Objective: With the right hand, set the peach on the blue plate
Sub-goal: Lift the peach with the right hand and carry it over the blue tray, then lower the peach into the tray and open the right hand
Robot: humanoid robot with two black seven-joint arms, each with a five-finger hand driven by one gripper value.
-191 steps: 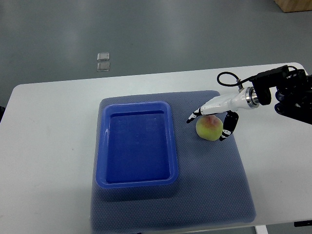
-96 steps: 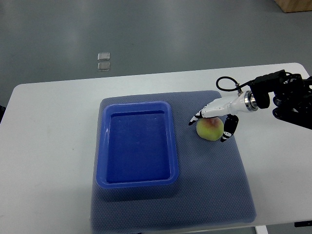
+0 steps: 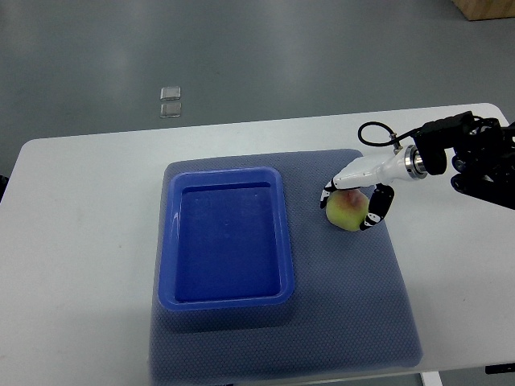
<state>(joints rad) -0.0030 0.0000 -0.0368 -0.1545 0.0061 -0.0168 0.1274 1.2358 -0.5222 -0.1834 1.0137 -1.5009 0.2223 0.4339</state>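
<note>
Right of frame centre, the right robot hand (image 3: 354,195) curls its fingers (image 3: 375,207) around the peach (image 3: 347,211) resting on the grey mat (image 3: 346,305), but the round fruit may slip free when lifted toward the blue plate (image 3: 228,239).

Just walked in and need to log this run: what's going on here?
The robot's right hand, reaching in from the right, has its fingers curled around a round yellow-green peach that sits on the grey-blue textured mat. The deep rectangular blue plate lies empty to the peach's left. No left hand is in view.
</note>
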